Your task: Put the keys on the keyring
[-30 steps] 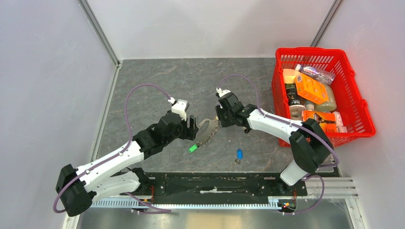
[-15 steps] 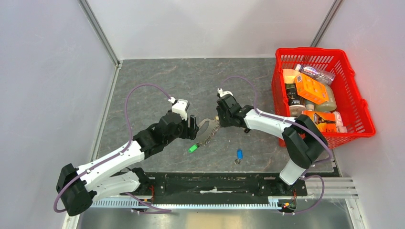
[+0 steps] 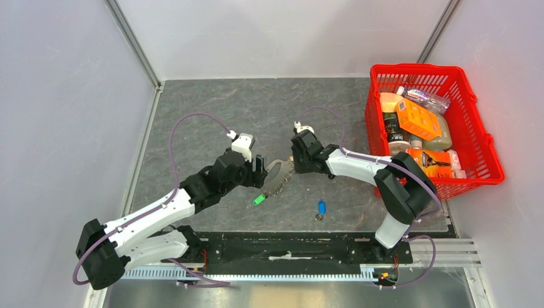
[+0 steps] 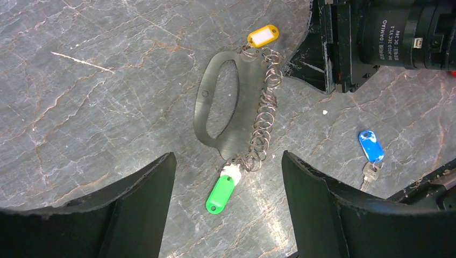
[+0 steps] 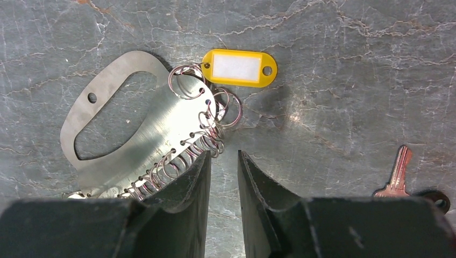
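Nearest my bases, the blue-capped key (image 3: 321, 207) lies alone on the grey tabletop (image 3: 212, 109), apart from everything else. Just beyond it the green tag (image 4: 220, 194) rests flat, well below the fingers of my left gripper (image 4: 227, 156), which stands wide with nothing in it. The keyring (image 4: 246, 102), a flat metal plate with a row of wire rings along one edge, lies on the tabletop between both my grippers. My right gripper (image 5: 224, 156) is narrow, with a slim gap showing bare tabletop, its tips just beside the ring row and gripping nothing. A yellow tag (image 5: 239, 68) sits at the far end of the rings. Off to my right lies another key (image 5: 397, 173), its dark cap half cut off. Farthest back, the red basket (image 3: 417, 66) holds packets.
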Available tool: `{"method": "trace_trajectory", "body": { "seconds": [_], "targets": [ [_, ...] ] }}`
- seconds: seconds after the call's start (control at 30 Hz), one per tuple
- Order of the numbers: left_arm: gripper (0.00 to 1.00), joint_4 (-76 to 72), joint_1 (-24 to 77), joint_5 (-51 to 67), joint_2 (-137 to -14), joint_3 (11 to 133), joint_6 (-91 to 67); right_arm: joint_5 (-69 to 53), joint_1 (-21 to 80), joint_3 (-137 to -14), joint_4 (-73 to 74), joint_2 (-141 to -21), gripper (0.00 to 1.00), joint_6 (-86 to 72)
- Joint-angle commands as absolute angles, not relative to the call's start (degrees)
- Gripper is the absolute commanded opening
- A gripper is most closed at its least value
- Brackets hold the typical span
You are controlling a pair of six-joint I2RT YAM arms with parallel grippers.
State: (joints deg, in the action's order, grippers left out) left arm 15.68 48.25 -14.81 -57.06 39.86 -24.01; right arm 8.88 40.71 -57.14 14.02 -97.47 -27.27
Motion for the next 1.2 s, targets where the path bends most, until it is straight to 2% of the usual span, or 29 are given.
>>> {"method": "trace_trajectory", "body": {
  "seconds": [0.0, 0.43, 1.03, 1.17],
  "targets": [
    [0.79, 13.26, 48.34, -15.47, -56.74, 39.82, -23.64, 9.97, 40.76, -56.60, 11.06, -97.90, 0.32, -29.41],
    [0.79, 13.80, 48.34, -15.61, -56.53, 40.17, -23.29, 11.50, 40.73, -56.68, 10.33, -98.70, 0.32, -31.15],
    [0.79, 13.97, 48.34, -15.64, -57.12, 40.41, -22.99, 11.75, 40.77, -56.58, 9.39, -100.45, 0.28, -32.59],
    [0.79, 13.98, 48.35, -15.73, -56.86, 40.39, -22.98, 11.24, 40.72, -56.58, 9.32, -100.79, 0.24, -32.92]
  ]
}}
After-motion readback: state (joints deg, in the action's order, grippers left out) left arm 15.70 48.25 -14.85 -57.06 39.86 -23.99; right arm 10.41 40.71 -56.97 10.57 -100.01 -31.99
